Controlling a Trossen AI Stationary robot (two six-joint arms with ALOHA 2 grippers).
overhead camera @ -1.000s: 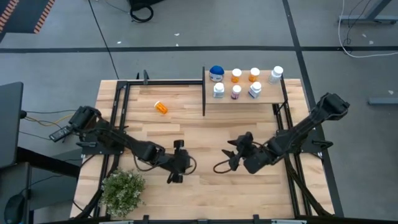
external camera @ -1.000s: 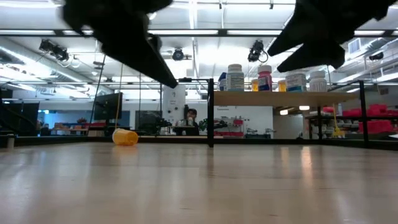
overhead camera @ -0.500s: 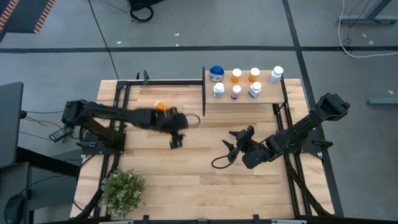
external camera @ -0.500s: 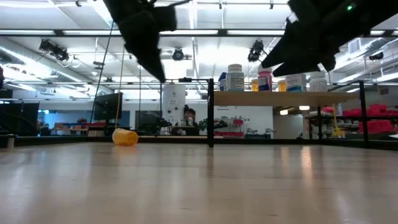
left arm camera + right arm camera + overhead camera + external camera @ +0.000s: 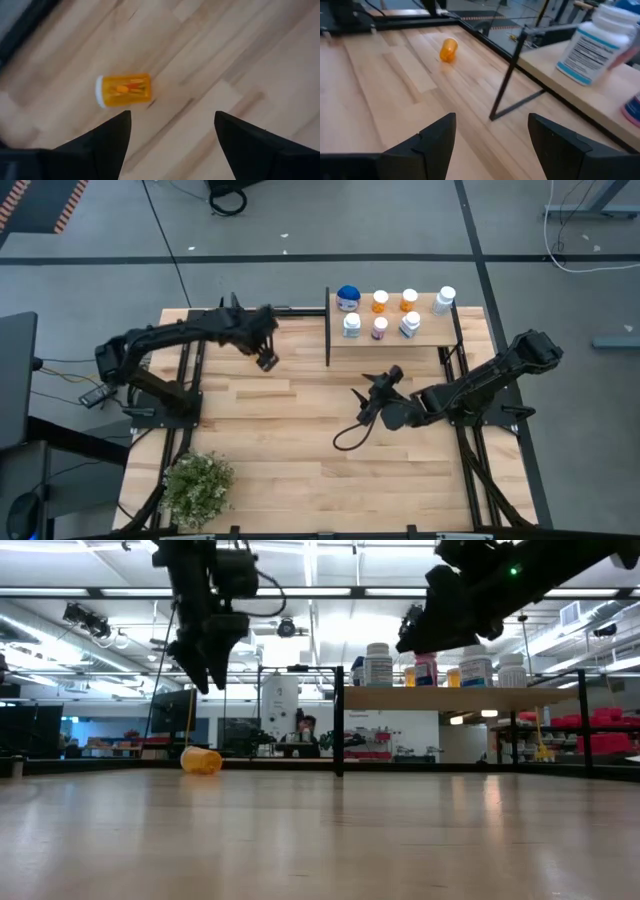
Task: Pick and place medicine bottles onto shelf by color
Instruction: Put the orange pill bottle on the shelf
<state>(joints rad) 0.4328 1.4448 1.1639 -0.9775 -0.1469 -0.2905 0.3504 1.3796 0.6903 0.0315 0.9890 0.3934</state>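
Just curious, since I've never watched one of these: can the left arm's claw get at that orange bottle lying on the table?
Probably yes. The left claw hangs above the orange bottle with its fingers open, and only bare tabletop surrounds the bottle lying on its side.

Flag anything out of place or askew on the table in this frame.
One orange bottle lies tipped on its side on the tabletop, left of the shelf, while the other bottles stand upright on the shelf. The left gripper hovers open above it. Nothing looks spilled or damaged.
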